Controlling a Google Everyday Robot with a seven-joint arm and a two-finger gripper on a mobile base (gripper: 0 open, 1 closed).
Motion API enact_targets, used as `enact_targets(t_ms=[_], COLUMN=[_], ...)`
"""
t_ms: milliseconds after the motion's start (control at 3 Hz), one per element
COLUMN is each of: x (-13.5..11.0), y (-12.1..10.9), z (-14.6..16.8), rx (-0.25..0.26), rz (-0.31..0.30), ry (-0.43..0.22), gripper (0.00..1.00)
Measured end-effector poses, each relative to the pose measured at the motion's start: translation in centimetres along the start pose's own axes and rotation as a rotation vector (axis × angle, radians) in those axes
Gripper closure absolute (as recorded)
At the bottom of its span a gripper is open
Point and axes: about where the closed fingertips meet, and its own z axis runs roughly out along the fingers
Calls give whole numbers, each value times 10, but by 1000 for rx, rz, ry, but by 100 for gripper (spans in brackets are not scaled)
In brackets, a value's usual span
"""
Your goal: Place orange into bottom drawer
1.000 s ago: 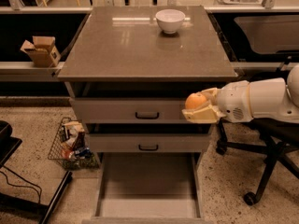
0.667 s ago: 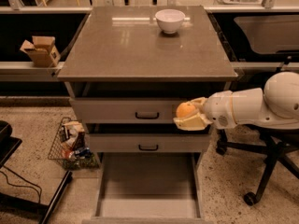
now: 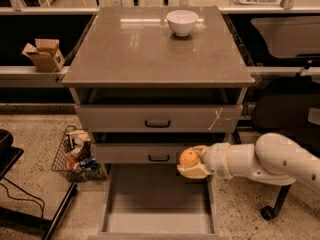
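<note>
The orange [image 3: 188, 157] is held in the hand [image 3: 191, 164], whose pale fingers are closed on it from above and below, so that the fruit's left face is left showing. The arm [image 3: 260, 160] is reached in from the right, low and roughly level. This posture is judged to suit carrying the fruit over the drawer's right side wall rather than down from the tabletop [image 3: 150, 54].

The bottom drawer [image 3: 150, 201] is pulled out toward the near side, its flat grey floor laid open to receive the fruit. The middle drawer [image 3: 145, 153] above it is pushed in, so the way down is not blocked.

The hand, with the orange gripped inside it, is seen in front of the right end of the middle drawer's front. It hangs above the far right part of the open drawer, apart from the floor. A lowering toward the floor, perhaps a little to the left, is judged to be needed before release.

The white bowl [image 3: 182, 22] is left at the far side of the tabletop, well apart.
</note>
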Motion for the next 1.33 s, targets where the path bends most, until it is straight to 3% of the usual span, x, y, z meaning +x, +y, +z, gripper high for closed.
enact_targets(t_ms=[333, 667, 1000, 1333], x=[95, 148, 197, 197], y=[1, -6, -14, -14], z=[24, 31, 40, 40], rx=[82, 155, 215, 215], rz=[67, 145, 246, 245], ry=[81, 125, 171, 171], gripper=[100, 100, 100, 100])
